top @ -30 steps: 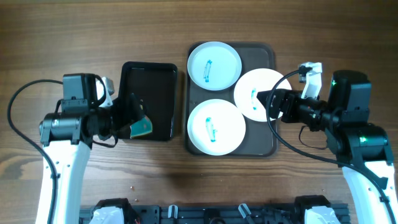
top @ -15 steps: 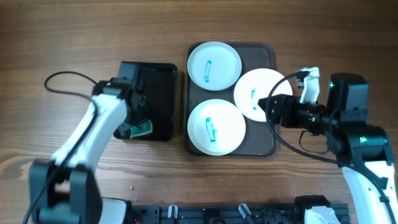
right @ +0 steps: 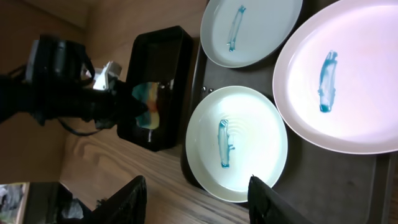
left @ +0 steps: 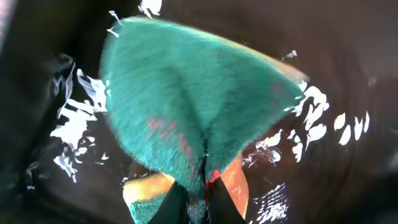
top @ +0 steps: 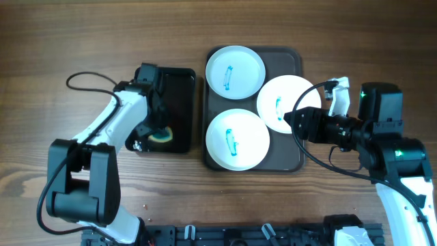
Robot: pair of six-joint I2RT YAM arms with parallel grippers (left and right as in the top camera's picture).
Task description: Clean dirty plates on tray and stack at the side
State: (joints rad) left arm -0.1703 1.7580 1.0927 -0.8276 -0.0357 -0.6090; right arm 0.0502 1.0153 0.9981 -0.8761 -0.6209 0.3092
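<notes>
Sponge (left: pixel 186 93) clamped in left gripper (left: pixel 196 202), down in black tray (top: pixel 179 87) | right gripper (right: pixel 199 202) apart | wet evenly, clear rim before plates (top: pixel 235 68)

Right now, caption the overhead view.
Three blue-smeared plates sit on the brown tray; left gripper holds sponge in black tray.

On the wooden table (top: pixel 68 41) to my left sits a glossy black tray (top: pixel 179 96). At its near end is a teal-and-yellow sponge (left: pixel 193 112), folded, with bright wet glints around it.
</notes>
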